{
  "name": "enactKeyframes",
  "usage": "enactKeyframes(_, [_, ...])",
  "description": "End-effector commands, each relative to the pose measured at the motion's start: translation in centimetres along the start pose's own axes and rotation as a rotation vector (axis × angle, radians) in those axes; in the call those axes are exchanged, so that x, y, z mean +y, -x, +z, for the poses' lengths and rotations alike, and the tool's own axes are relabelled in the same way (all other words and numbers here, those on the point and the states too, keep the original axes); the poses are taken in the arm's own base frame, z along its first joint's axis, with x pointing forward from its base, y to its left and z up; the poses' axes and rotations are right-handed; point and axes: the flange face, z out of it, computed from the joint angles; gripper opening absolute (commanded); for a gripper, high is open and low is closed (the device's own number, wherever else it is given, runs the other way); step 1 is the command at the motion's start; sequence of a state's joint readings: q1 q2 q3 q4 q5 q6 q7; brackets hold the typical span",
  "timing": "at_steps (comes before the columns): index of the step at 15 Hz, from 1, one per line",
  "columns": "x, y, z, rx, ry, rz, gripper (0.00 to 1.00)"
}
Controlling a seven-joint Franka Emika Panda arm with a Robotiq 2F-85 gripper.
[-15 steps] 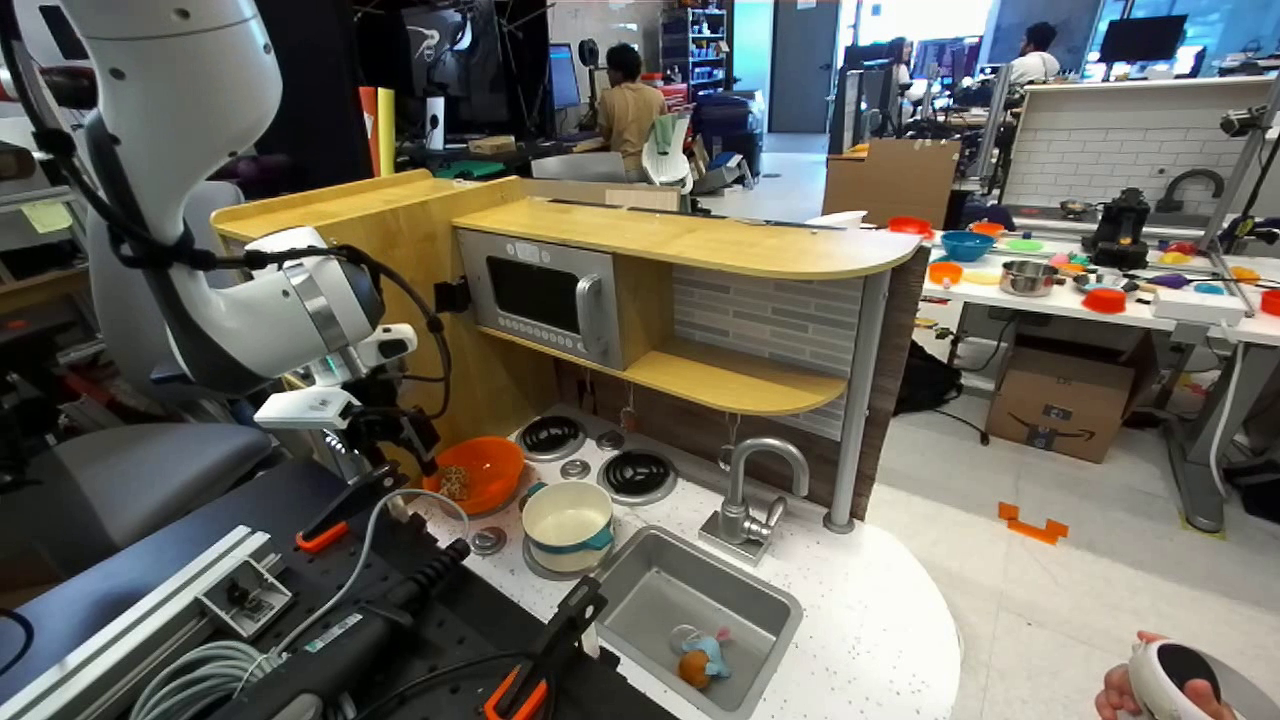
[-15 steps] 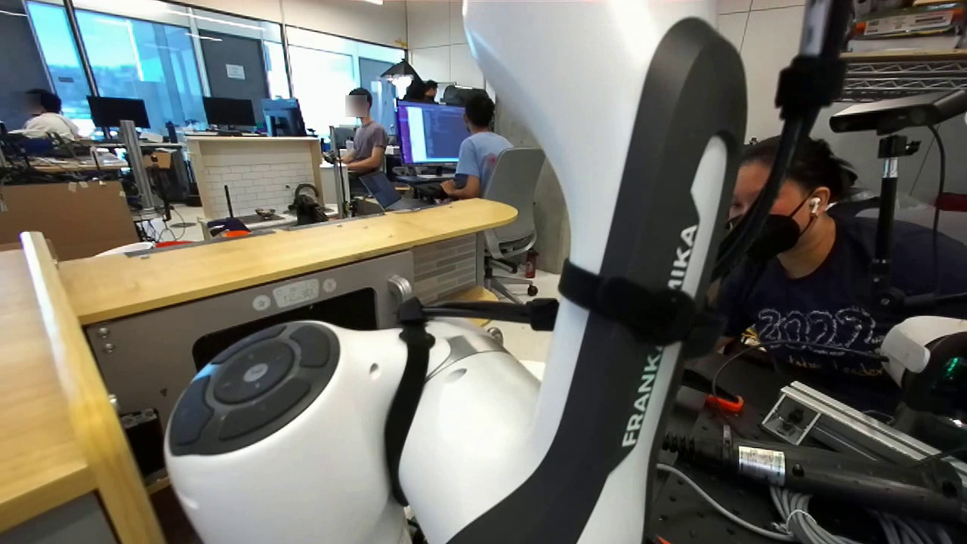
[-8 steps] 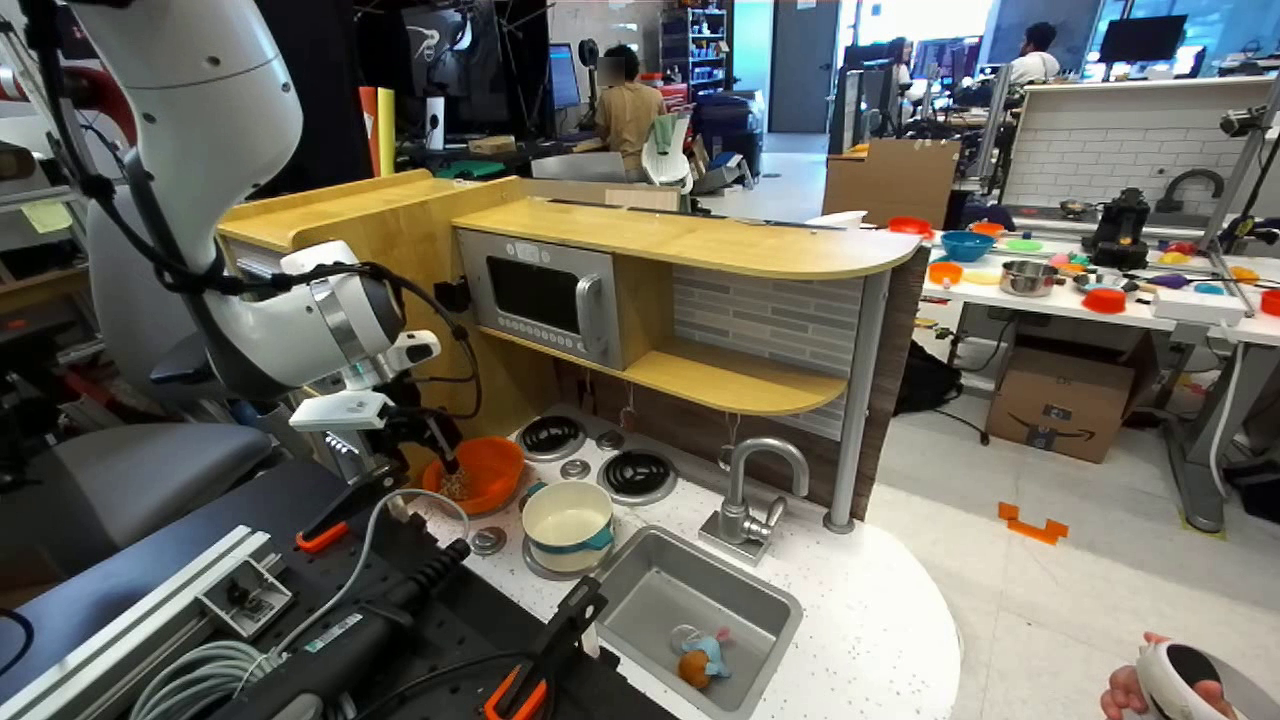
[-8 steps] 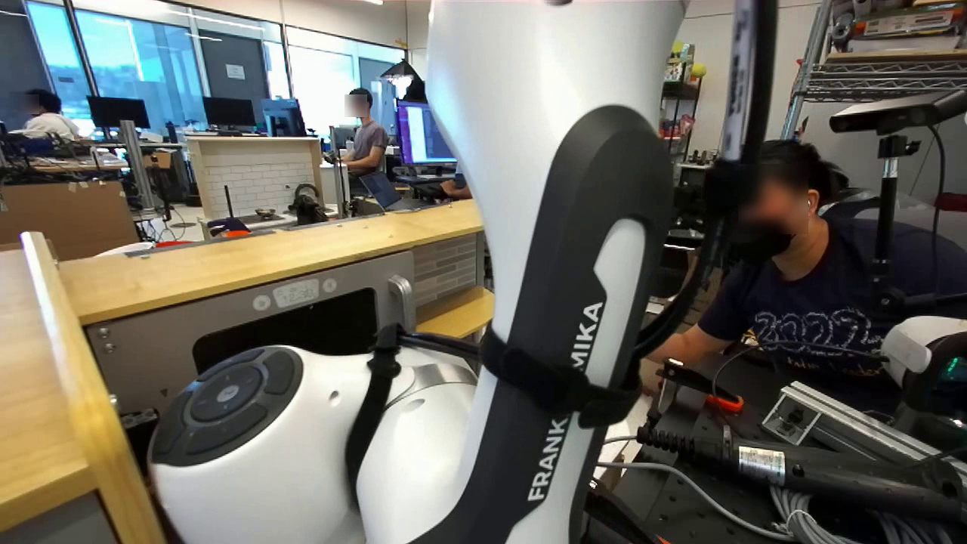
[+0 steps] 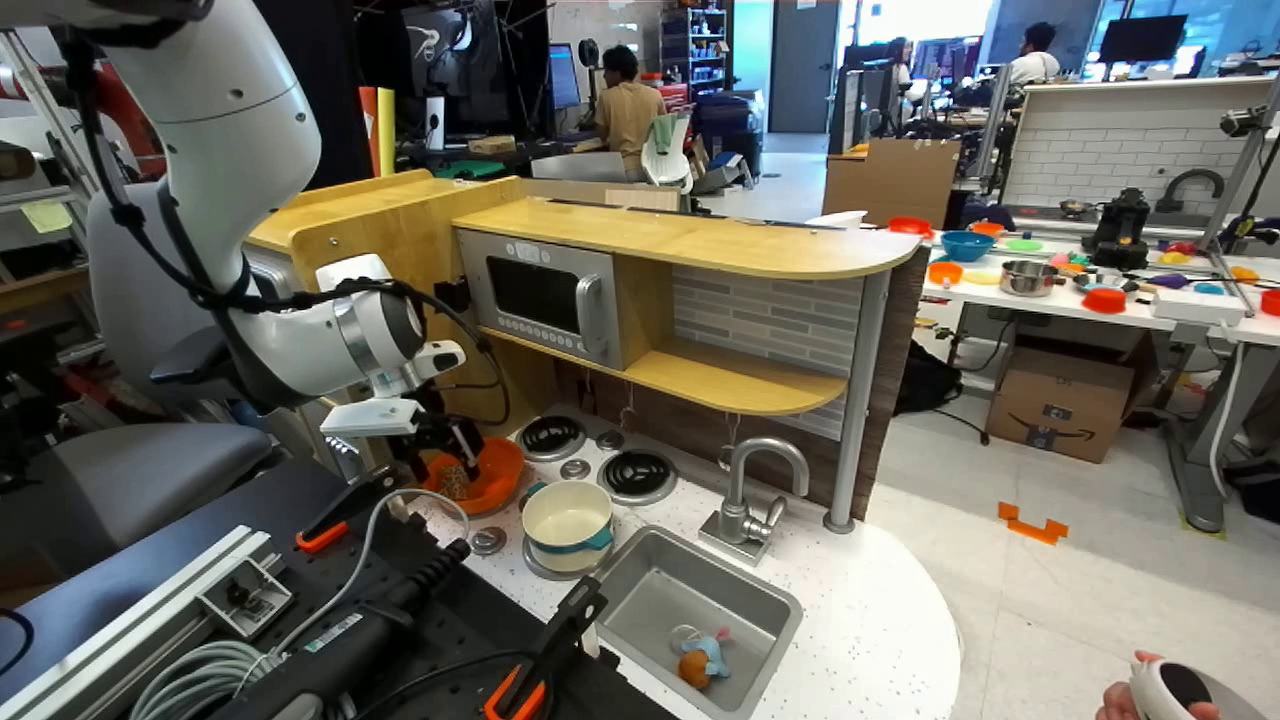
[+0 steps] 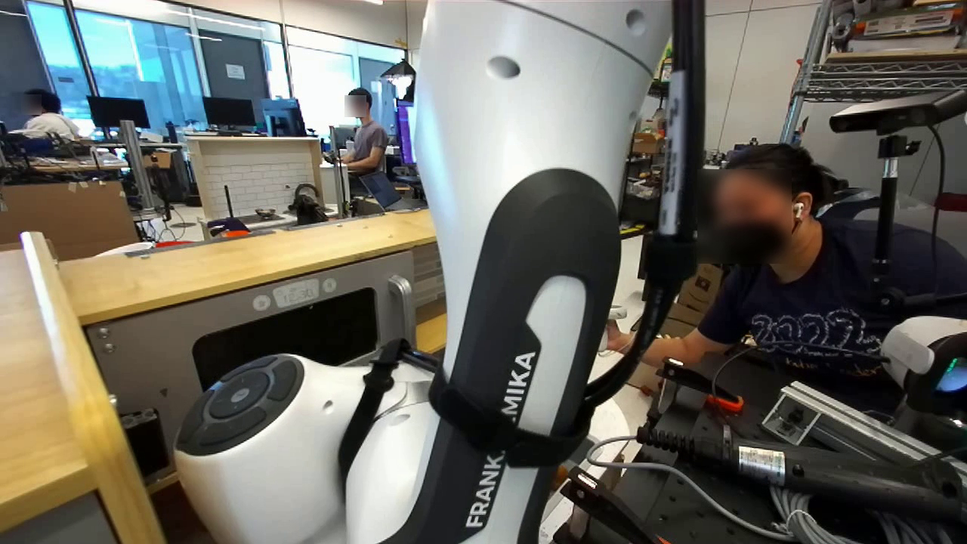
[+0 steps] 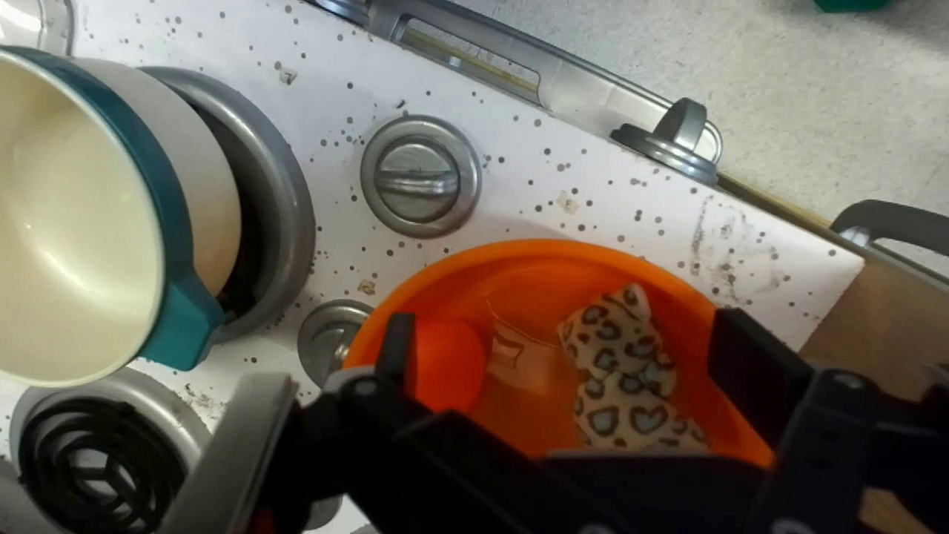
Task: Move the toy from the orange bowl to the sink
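Jaws of the gripper (image 7: pixel 567 348) are spread over the orange bowl (image 7: pixel 519 278), pinching nothing. In the bowl lies the leopard-print toy (image 7: pixel 623 371): probably light, soft, non-slip cloth, best taken at its narrow waist. Beside the bowl sits a glossy, round cream pot (image 7: pixel 67 222); farther from it, the rectangular grey metal sink (image 5: pixel 665 590).

White speckled countertop (image 5: pixel 865 615) is carrying an orange bowl (image 7: pixel 519 271), base hidden. Near it, a cream-and-teal pot (image 7: pixel 81 208) is standing on a burner ring (image 7: pixel 293 211). Two black coil burners (image 5: pixel 638 472) and several knobs (image 7: pixel 419 178) are sitting close by; sink (image 5: pixel 655 598) is lying recessed, faucet (image 5: pixel 735 510) standing alongside.
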State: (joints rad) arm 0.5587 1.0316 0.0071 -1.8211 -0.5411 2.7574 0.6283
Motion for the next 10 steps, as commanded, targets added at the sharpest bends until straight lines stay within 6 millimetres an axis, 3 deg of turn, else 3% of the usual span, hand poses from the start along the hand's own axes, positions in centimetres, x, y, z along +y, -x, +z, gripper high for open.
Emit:
enactKeyframes(1, [-0.2,-0.9,1.2,-0.001,0.02,-0.029,1.0])
enactKeyframes(10, [-0.8,-1.7,2.7,0.022,0.027,-0.09,1.0])
